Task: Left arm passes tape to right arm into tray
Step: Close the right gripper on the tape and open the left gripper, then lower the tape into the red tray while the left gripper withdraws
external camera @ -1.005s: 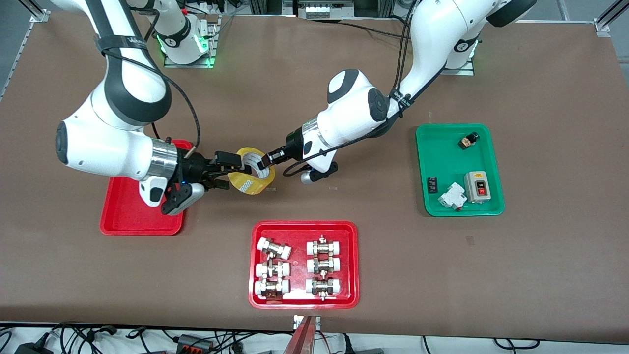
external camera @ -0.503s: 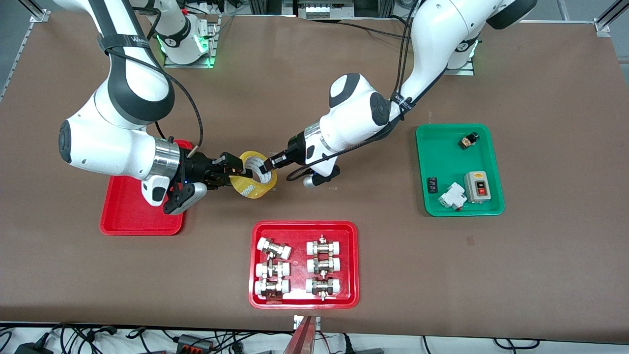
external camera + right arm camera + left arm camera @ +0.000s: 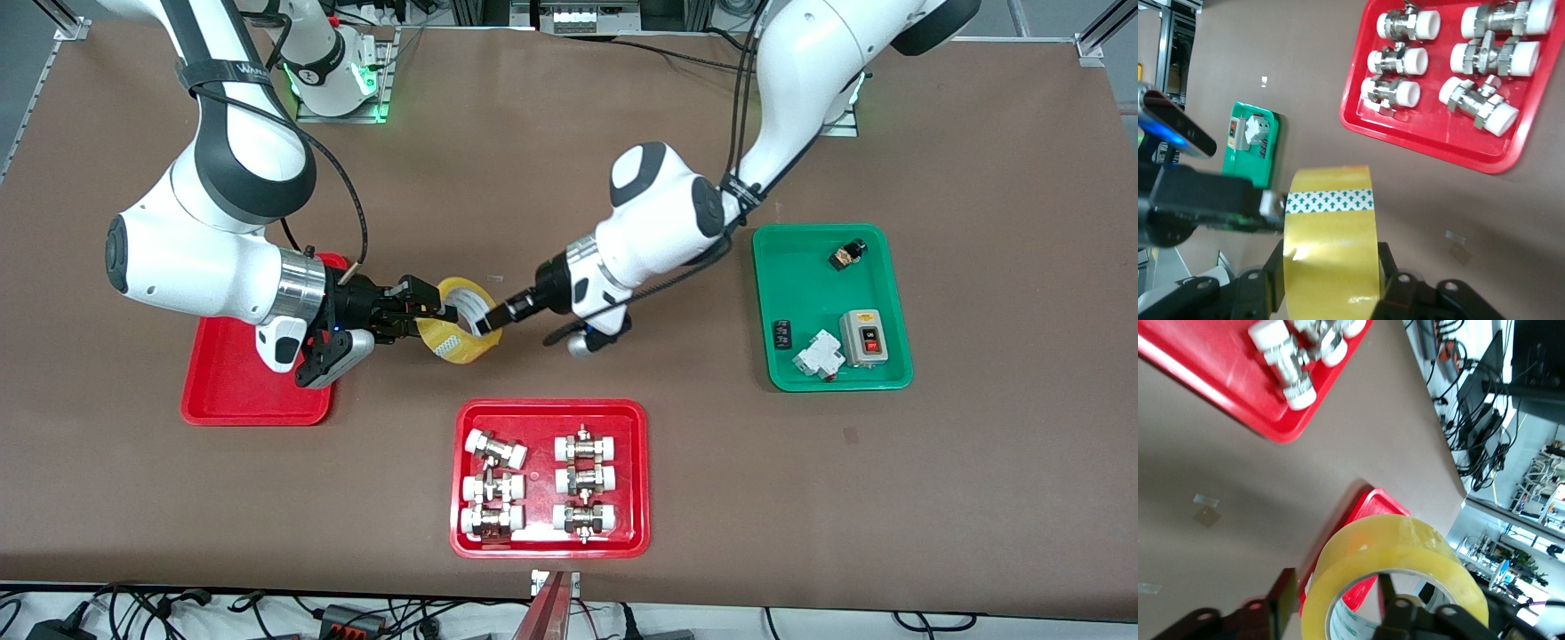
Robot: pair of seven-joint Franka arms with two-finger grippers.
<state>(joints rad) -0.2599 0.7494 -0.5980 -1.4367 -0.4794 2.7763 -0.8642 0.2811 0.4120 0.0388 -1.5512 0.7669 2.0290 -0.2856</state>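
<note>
Gripping the tape (image 3: 460,329) across its width, the right hand (image 3: 425,313) has its fingers clamped on the roll in the air over bare table (image 3: 569,178), just off the plain red tray (image 3: 240,391). In the right wrist view the two fingers (image 3: 1271,273) press the roll's two flat faces. The left hand (image 3: 493,317) meets the tape from the left arm's end of the table; in the left wrist view one finger (image 3: 1388,597) stands inside the core and the other (image 3: 1281,607) outside, apart from the yellow band, so that hand is spread and not pinching.

The plain red tray lies under the right arm's wrist and shows nothing in its visible part. Nearer the front camera, a wider red tray (image 3: 549,544) holds six white-capped metal fittings (image 3: 538,484) in two rows. Toward the left arm's end, the green tray (image 3: 782,373) holds a grey switch box (image 3: 863,338), a white breaker (image 3: 818,356) and two small dark parts (image 3: 847,254).
</note>
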